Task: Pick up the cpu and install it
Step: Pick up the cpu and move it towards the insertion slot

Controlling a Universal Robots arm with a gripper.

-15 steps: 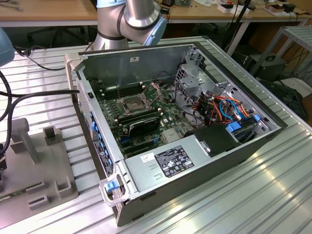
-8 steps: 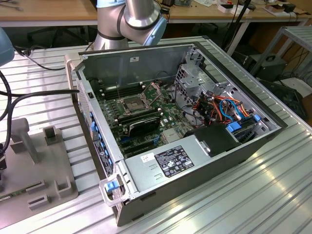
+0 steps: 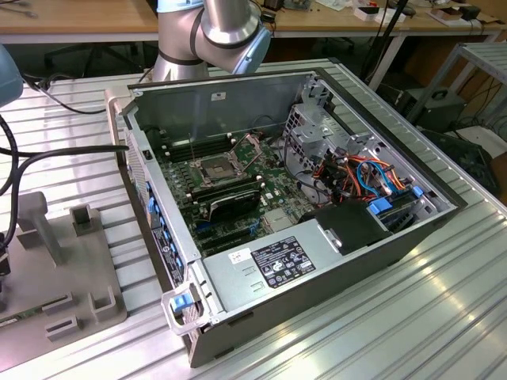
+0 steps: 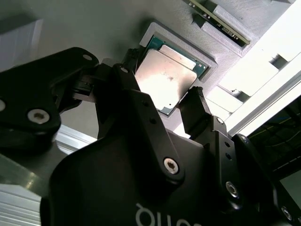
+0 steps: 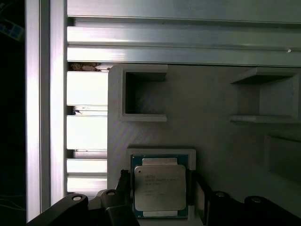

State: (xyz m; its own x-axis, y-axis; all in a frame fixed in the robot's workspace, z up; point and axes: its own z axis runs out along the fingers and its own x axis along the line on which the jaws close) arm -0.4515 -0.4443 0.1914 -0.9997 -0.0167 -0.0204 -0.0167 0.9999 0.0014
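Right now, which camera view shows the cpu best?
The first wrist view: the cpu lies face-on in its grey holder, with its metal top evenly lit. The second wrist view shows the cpu at a slant, with glare across its top.

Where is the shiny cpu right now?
In both wrist views the cpu sits in a square pocket of the grey holder plate, right at the gripper.

Ribbed metal table [image 3: 444, 317]; wooden desks [image 3: 79, 16] behind.
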